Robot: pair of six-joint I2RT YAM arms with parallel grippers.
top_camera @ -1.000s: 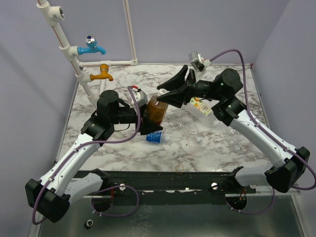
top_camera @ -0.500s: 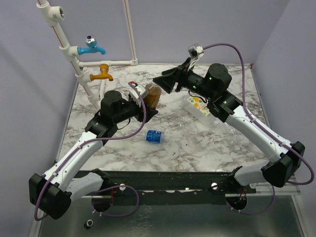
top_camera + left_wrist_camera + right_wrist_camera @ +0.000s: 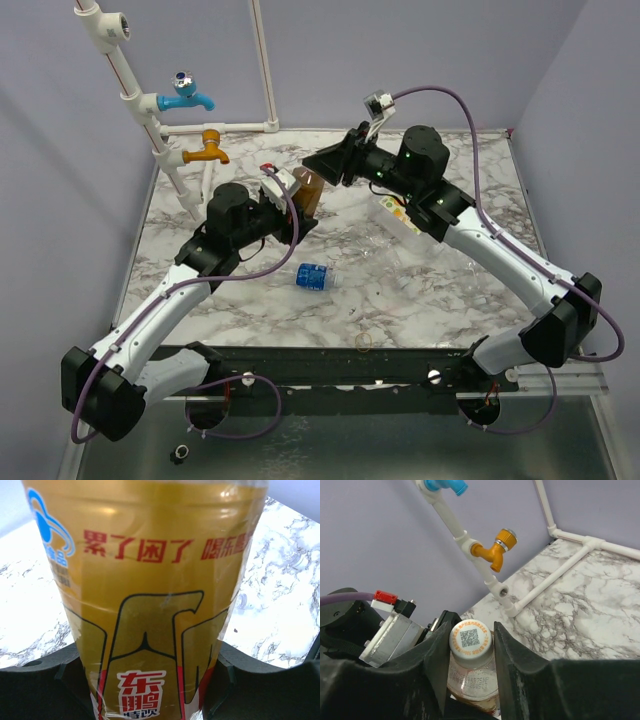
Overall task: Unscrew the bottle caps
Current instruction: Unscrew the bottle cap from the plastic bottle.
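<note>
My left gripper [image 3: 296, 214] is shut on the lower body of the amber bottle [image 3: 310, 194], holding it upright above the table. The red-and-gold label [image 3: 150, 605] fills the left wrist view, with the black fingers [image 3: 45, 690] pressed on both sides. Its white bottle cap [image 3: 471, 639], printed with a square code, sits between the fingers of my right gripper [image 3: 470, 641]. The left finger [image 3: 436, 652] touches the cap; the right finger [image 3: 509, 652] stands a sliver off it. Other bottles lie on the table: a blue-labelled one [image 3: 315, 277] and clear ones [image 3: 392, 262].
A blue tap [image 3: 185, 97] and an orange tap [image 3: 208, 150] stick out of the white pipe frame [image 3: 262, 70] at the back left. A bottle with a green and orange label [image 3: 404, 214] lies under my right arm. A thin yellowish ring [image 3: 363, 340] lies near the front edge.
Both arms carried the amber bottle back and to the left. My right gripper has closed in further around the cap.
</note>
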